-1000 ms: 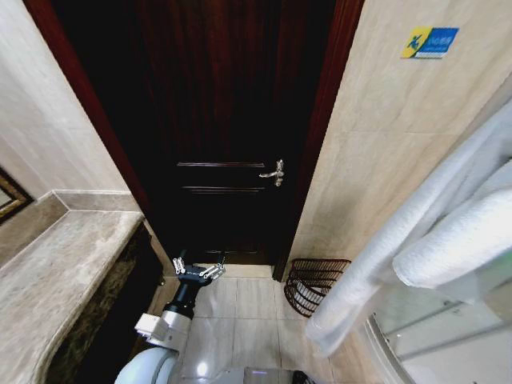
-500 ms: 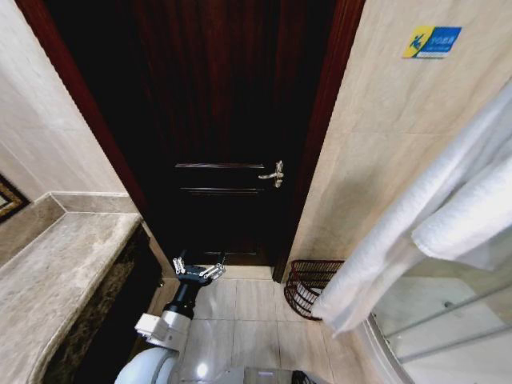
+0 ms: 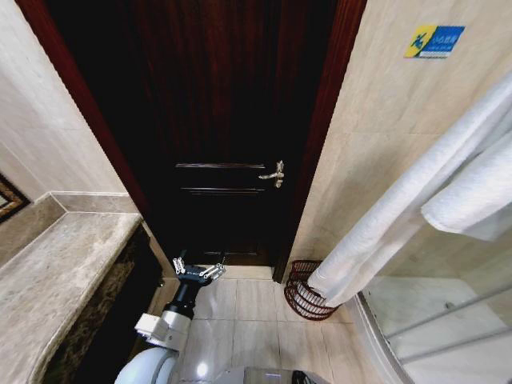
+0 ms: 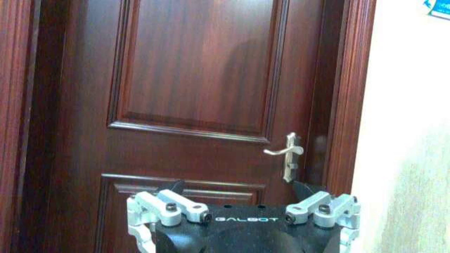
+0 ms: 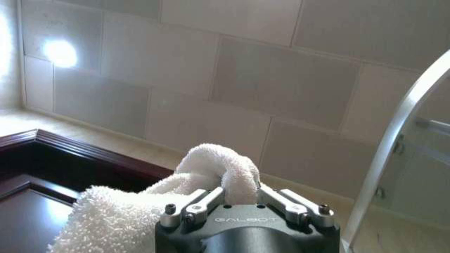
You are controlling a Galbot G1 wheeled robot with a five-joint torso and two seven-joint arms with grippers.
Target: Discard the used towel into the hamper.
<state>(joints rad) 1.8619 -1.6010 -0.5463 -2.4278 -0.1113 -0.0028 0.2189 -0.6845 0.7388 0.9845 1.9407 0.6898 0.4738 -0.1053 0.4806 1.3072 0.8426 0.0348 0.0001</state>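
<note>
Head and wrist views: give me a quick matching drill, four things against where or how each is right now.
Things:
1. white towel
2. hamper
3. left gripper
4. door handle

States:
A. open, held low in front of the dark door
B. on the floor tiles by the door frame, at the wall
C. silver lever on the door's right side
D. clamped in the right gripper, hanging with its lower end over the basket rim

Pairs: 1-D, 2-B, 3-A, 4-C
</note>
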